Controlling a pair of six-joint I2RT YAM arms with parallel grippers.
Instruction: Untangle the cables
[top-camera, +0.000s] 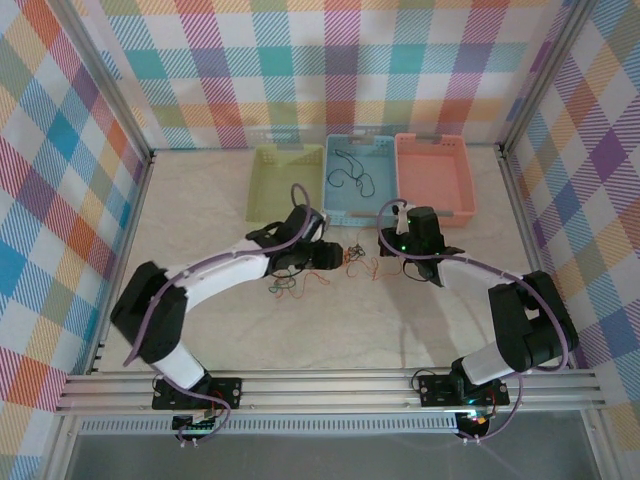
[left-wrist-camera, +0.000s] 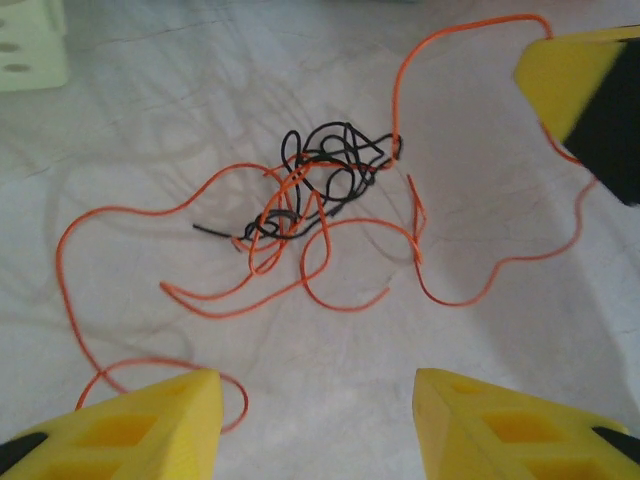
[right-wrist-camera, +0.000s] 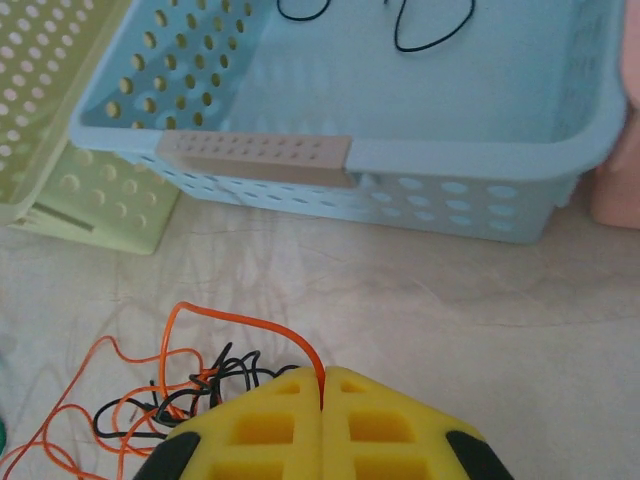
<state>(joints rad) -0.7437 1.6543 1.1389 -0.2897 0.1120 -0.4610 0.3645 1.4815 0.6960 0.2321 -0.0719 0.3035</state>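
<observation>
A tangle of orange and black cables (left-wrist-camera: 320, 185) (top-camera: 358, 262) lies on the table between my two grippers. The left gripper (left-wrist-camera: 318, 425) hovers just short of it, jaws open and empty, and one orange loop runs past its left finger (left-wrist-camera: 150, 425). In the top view the left gripper (top-camera: 336, 256) sits left of the tangle. My right gripper (right-wrist-camera: 322, 385) is shut on an orange cable (right-wrist-camera: 250, 322) that arcs out of the knot. From above, the right gripper (top-camera: 386, 248) stands right of the tangle. More thin green and red cables (top-camera: 285, 285) lie under the left arm.
Three baskets stand in a row behind the tangle: green (top-camera: 262, 205), blue (top-camera: 330, 205) with loose black cables (top-camera: 350, 178) inside, and pink (top-camera: 462, 208). The blue basket's near wall (right-wrist-camera: 400, 185) is close ahead of the right gripper. Metal frame posts edge the table.
</observation>
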